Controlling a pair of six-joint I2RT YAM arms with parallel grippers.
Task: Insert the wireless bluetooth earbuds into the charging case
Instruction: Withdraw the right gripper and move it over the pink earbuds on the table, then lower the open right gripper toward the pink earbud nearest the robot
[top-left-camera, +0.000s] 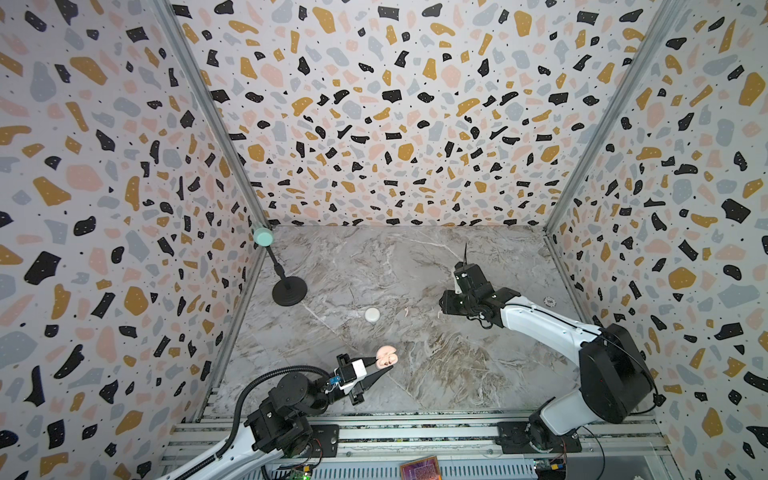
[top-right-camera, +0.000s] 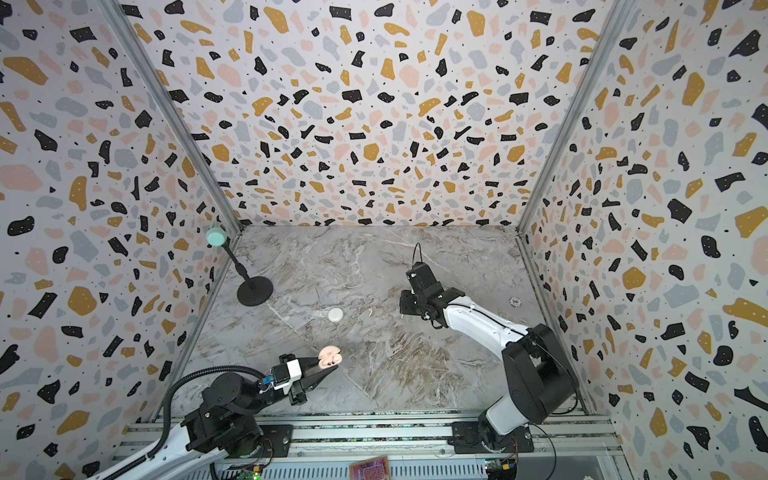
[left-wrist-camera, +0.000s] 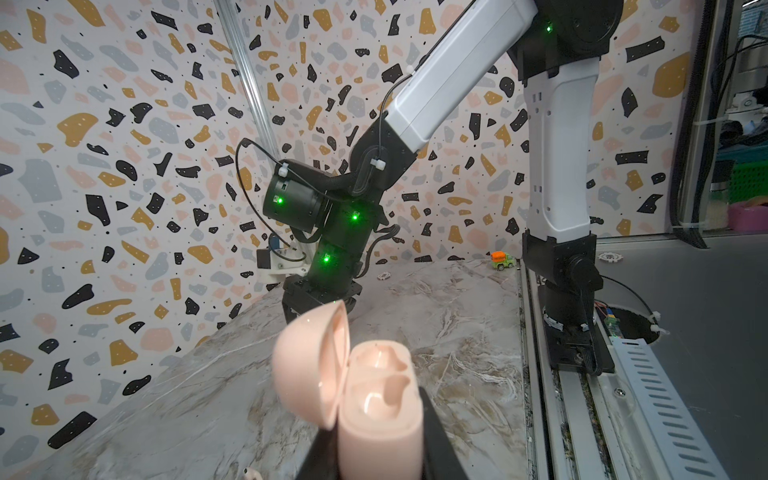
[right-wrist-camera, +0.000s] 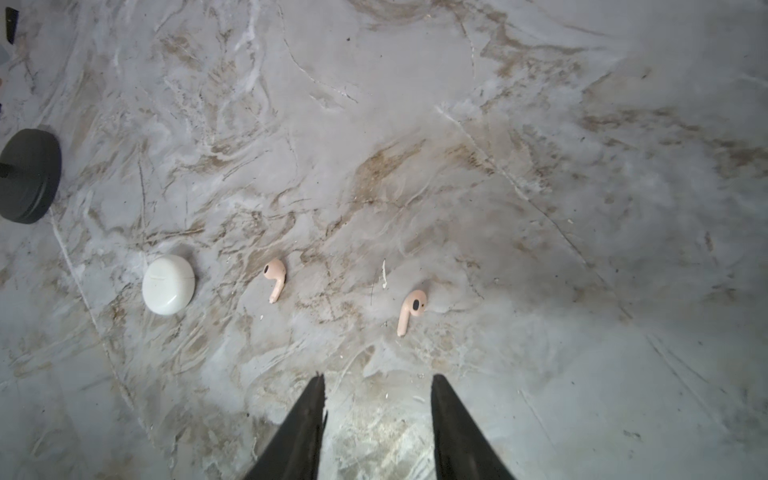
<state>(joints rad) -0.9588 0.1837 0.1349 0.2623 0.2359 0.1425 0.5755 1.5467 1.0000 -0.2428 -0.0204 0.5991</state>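
Seemingly the pickup step. Left tool (top-left-camera: 383, 368) clamps the open, empty case (left-wrist-camera: 378, 399). Right tool (right-wrist-camera: 377, 379), jaws apart, hovers; an earbud (right-wrist-camera: 409, 309) lies on the counter (right-wrist-camera: 540, 208) just ahead of its tips. Next: descend, pinch it.

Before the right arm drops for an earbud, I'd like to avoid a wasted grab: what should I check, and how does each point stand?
1. Lid of the pink case open: ok.
2. Both its sockets empty: ok.
3. Case clamped by the left gripper: ok.
4. Jaws of the right gripper apart, nothing between: ok.
5. The nearer pink earbud lies free on the table, apart from the other pink earbud: ok.
6. Jaws straddling that nearer earbud: not ok, it lies ahead of the tips.
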